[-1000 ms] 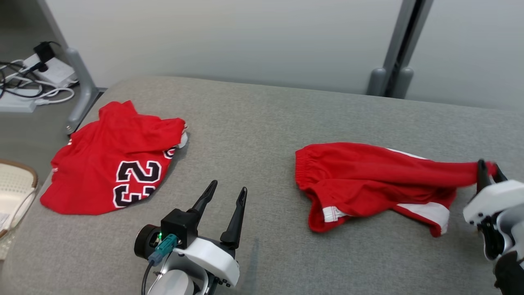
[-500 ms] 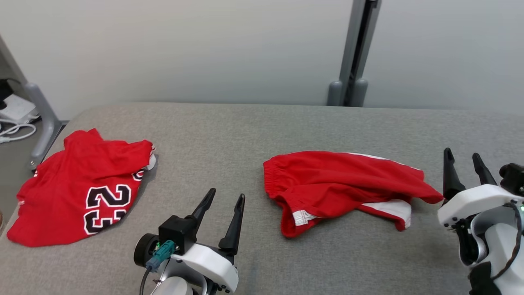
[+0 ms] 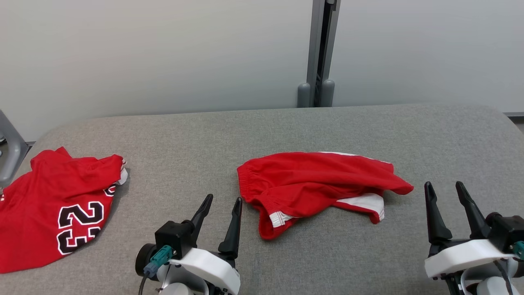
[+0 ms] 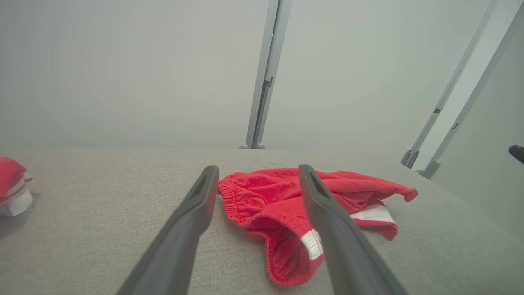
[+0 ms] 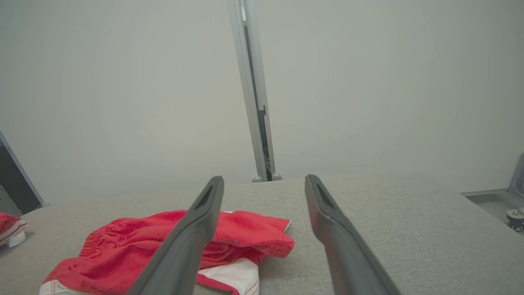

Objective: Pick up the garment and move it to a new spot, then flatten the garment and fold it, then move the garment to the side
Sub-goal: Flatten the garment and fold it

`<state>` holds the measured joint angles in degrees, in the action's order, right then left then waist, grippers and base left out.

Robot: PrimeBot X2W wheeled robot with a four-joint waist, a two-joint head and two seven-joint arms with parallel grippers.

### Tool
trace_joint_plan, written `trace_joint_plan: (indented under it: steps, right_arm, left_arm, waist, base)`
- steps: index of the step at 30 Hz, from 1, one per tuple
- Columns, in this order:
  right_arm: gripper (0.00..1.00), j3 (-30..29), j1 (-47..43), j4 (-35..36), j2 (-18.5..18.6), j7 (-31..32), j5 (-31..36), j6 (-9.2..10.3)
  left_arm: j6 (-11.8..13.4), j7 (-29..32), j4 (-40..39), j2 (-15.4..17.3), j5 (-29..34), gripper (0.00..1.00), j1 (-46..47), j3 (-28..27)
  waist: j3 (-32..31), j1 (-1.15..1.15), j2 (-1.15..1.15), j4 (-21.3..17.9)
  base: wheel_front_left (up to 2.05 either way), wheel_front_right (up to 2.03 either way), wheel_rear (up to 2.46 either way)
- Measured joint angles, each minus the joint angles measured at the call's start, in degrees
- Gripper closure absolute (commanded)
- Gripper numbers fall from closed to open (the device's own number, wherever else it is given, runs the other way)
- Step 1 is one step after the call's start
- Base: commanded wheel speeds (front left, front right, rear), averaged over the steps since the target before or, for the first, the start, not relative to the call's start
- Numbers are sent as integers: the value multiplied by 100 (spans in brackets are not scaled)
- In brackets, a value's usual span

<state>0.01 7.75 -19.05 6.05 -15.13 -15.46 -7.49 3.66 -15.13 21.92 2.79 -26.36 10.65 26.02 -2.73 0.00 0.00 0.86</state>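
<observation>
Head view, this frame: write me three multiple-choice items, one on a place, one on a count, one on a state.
1. Where do the red shorts lie on the grey surface?
A. At its far left edge
B. Hanging off its front
C. Near the middle, ahead of and between the two grippers

2. How many red garments lie on the surface?
A. One
B. Two
C. Three

3. How is the right gripper?
A. Open, holding nothing
B. Shut on the shorts
C. Shut, empty

Answers:
1 C: the shorts lie between the left gripper and the right one, beyond their fingertips.
2 B: there are the shorts and a jersey numbered 23.
3 A: its fingers stand apart, clear of the cloth.
</observation>
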Motion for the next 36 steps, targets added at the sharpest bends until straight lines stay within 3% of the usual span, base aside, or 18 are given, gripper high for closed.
trace_joint_plan:
  steps: [7,10,13,22,32,36]
  right_arm:
    - [0,27,-114,75,-56,0,178,0]
    - [0,63,-96,64,-66,0,181,0]
    - [0,107,-94,25,-70,-1,209,0]
    - [0,154,-99,-34,-132,0,291,0]
    - [0,108,-61,-103,-178,0,345,0]
    - [0,98,-44,-119,-197,0,354,0]
  left_arm:
    - [26,0,202,0,-149,0,-2,248]
    - [-272,52,558,1,-279,0,20,673]
    - [-369,110,772,-13,-645,0,137,886]
    - [-341,299,1326,-4,-1572,0,630,1289]
    - [-315,109,1727,-5,-1990,0,1020,1638]
    - [-310,88,1806,-3,-2124,13,1082,1655]
  waist:
    - [59,0,0,-70]
    - [80,0,0,-124]
    - [109,0,0,-200]
    - [281,0,0,-528]
    - [493,0,0,-817]
    - [514,0,0,-831]
  base:
    - [0,0,0]
    - [0,0,0]
    - [0,0,0]
    - [0,0,0]
    - [0,0,0]
    - [0,0,0]
